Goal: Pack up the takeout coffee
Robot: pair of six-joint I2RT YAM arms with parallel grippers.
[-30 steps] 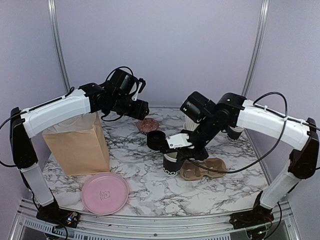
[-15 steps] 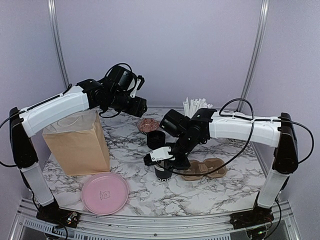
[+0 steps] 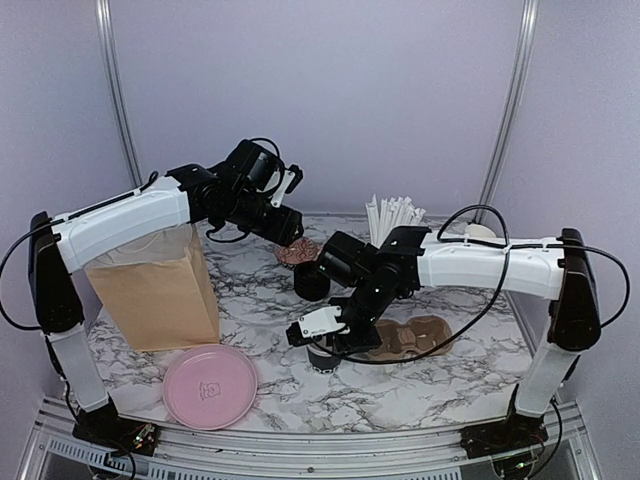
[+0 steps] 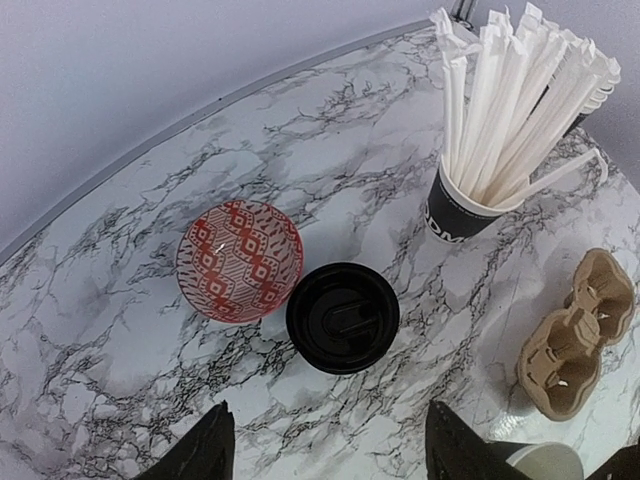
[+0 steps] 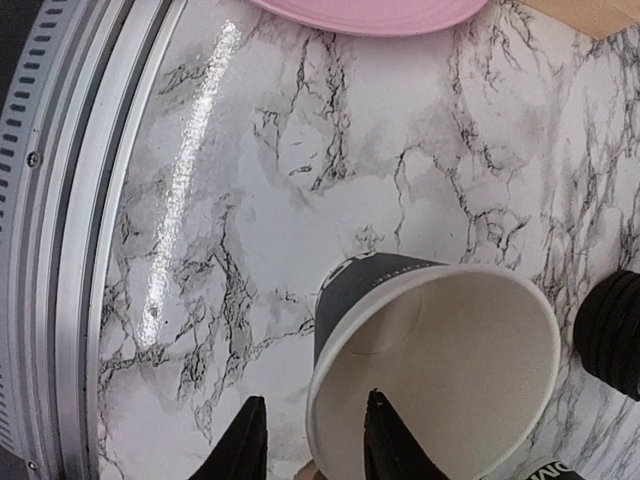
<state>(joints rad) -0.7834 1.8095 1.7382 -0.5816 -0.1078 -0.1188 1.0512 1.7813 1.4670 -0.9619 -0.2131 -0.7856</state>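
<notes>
Right gripper [image 5: 312,420]: jaws slightly parted, straddling the rim of the open cup [image 5: 440,370], one finger inside. Left gripper [image 4: 330,430]: wide open, empty, stack of black lids beneath.

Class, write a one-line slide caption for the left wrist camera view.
Open left claw looks down on a stack of black lids beside a red patterned bowl; straw cup and pulp carrier nearby.
</notes>
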